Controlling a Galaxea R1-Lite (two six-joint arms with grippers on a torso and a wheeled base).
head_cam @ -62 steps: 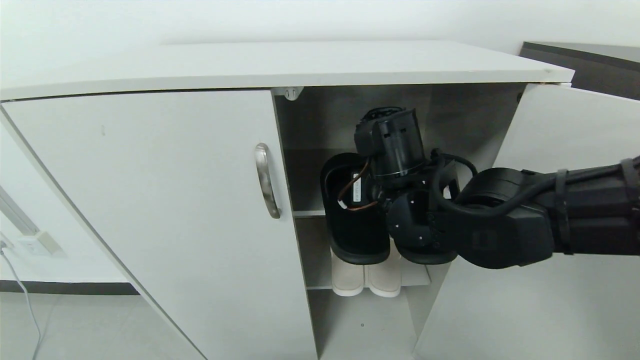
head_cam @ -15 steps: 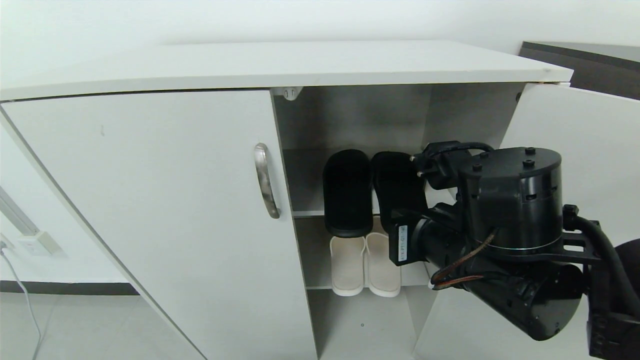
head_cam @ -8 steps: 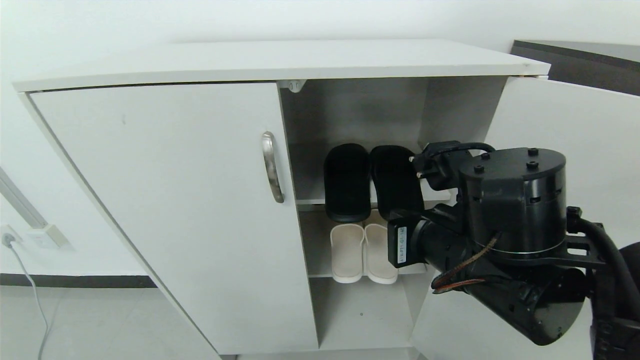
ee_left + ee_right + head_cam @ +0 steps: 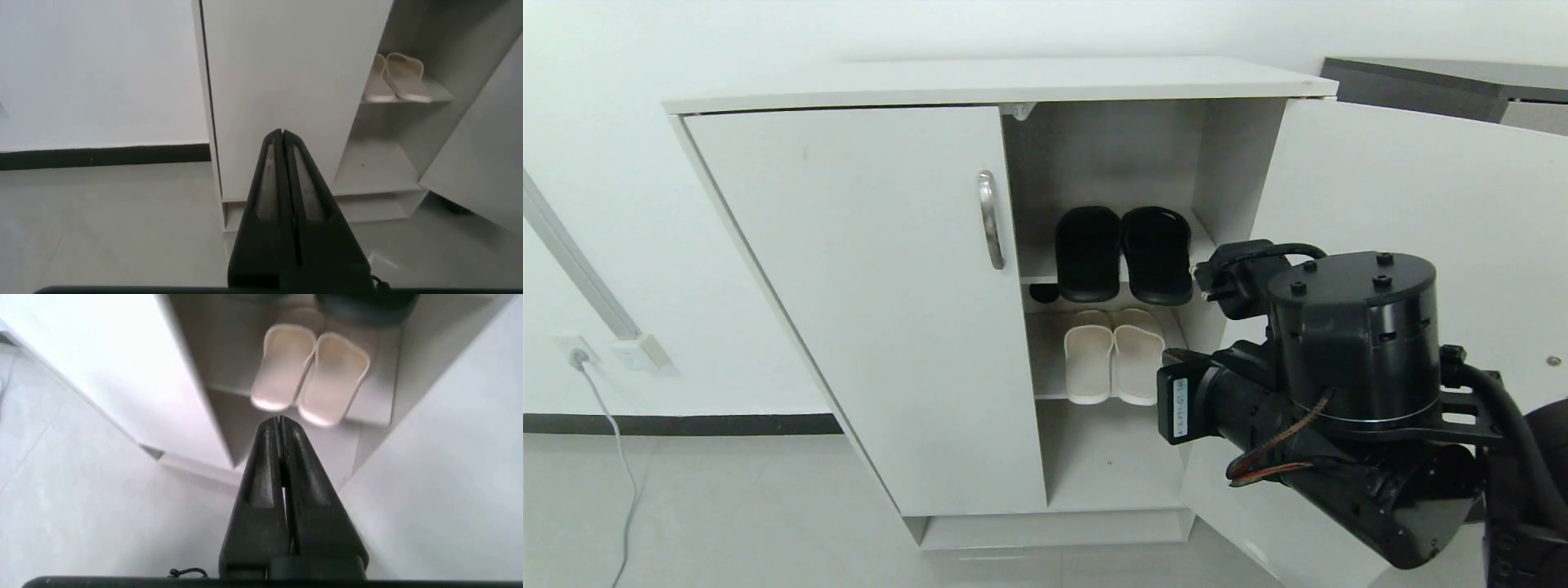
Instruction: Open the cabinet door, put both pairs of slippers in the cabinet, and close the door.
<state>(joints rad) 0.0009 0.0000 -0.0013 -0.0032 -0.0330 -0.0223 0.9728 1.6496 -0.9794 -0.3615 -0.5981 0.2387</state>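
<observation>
The cabinet door, if swung shut, might be bumping the black slippers poking off their shelf. Left fingers and right fingers are being pressed shut, empty.

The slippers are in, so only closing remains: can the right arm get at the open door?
Probably yes. The open door stands right beside the right end effector, nothing between them; its outer face is hidden.

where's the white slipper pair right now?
Head view: the white slippers sit side by side on the lower shelf of the cabinet, in its open right half, directly below the black slippers and right of the closed left door.
</observation>
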